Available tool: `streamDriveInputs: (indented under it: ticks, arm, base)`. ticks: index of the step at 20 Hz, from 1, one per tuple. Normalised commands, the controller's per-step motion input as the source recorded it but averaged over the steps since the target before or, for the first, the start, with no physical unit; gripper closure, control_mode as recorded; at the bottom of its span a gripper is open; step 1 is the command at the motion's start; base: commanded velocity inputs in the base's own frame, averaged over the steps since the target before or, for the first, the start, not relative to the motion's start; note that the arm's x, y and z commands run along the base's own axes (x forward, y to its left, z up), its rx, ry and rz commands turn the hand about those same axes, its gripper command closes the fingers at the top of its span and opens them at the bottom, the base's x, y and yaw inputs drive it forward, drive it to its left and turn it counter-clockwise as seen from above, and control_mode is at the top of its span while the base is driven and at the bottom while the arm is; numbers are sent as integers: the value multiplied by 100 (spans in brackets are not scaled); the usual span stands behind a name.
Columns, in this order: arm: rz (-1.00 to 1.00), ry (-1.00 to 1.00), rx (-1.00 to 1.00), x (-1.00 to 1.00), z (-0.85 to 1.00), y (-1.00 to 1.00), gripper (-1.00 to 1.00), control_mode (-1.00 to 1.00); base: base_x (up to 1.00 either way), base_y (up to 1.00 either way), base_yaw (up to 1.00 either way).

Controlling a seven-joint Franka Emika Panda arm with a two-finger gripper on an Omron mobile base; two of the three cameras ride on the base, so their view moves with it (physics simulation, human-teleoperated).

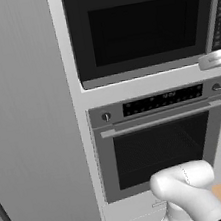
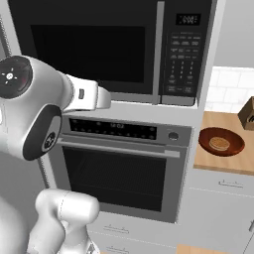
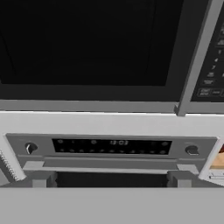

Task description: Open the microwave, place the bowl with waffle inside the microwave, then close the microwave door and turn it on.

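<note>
The microwave (image 2: 114, 49) is built into the wall above the oven. The microwave door (image 3: 87, 43) is shut, its long silver bar handle (image 2: 159, 49) upright beside the black keypad panel (image 2: 182, 54). To the right, the reddish-brown bowl (image 2: 233, 139) rests on a wooden counter with the round waffle (image 2: 219, 144) lying in it. My gripper (image 3: 109, 180) hangs in front of the strip between microwave and oven, facing them. It is open, with nothing between its wide-set fingertips (image 3: 41, 179). The door handle (image 3: 199, 57) stands up and to the right of the gripper.
A steel wall oven (image 2: 119, 168) with two knobs and a horizontal bar handle (image 1: 159, 120) sits under the microwave. A tall grey cabinet panel (image 1: 28, 120) stands to the left. On the wooden counter (image 2: 218, 161) a brown box (image 2: 248, 113) stands behind the bowl.
</note>
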Motion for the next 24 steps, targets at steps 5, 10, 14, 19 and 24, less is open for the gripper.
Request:
streamDriveInputs:
  ticks: [5, 10, 14, 19, 24]
  arm:
    - [-4, 0, 0, 12, -16, -15, -100, -100]
    - [-6, 0, -2, 4, -7, 0, -100, -100]
    - [-9, 0, -1, 6, -5, -3, -100, -100]
    - [-16, 0, 0, 0, 0, -26, -100, -100]
    - [-12, 0, 0, 0, 2, -37, -100, -100]
  base:
    - [0, 0, 0]
    - [0, 0, 0]
    - [0, 0, 0]
    - [0, 0, 0]
    - [0, 0, 0]
